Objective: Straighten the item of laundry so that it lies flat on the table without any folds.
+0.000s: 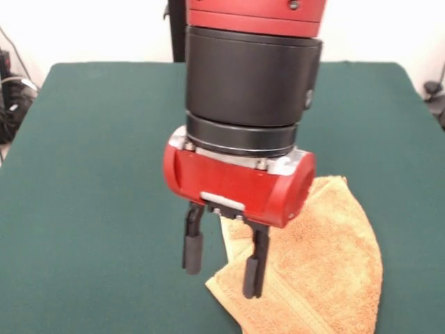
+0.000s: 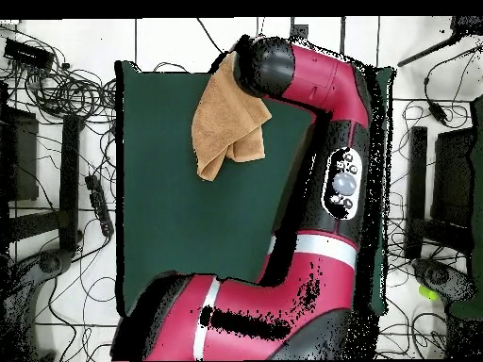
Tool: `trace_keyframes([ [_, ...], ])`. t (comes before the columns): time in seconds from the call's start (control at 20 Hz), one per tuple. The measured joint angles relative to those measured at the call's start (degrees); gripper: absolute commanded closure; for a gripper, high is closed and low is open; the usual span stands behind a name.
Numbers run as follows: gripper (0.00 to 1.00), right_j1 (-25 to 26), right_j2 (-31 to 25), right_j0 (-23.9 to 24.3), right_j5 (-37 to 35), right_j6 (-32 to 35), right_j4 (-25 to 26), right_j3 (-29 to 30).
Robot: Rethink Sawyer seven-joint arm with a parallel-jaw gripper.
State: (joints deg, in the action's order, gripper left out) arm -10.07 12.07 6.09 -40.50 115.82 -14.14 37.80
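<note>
Orange towel (image 1: pixel 327 271) lying folded over and bunched up near one edge of the green table (image 1: pixel 90 174). Gripper (image 1: pixel 224 268) hanging right over the towel's corner, fingers (image 1: pixel 192 250) spread apart, holding nothing.

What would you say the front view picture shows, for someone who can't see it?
A red and black robot arm's gripper hangs with its two black jaws open, just above the near-left corner of a crumpled, folded orange-yellow terry-cloth towel. The towel lies near the front right of a large dark green felt-covered table, not yet flat.
</note>
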Motion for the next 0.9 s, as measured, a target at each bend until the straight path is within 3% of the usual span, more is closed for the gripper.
trace_keyframes([
  [0.25,0.00,-1.1,-4.3,2.4,1.1,-2.3,2.5,1.3],
  [0.9,0.00,-3.2,-22.9,12.9,11.6,-4.7,5.7,9.8],
])
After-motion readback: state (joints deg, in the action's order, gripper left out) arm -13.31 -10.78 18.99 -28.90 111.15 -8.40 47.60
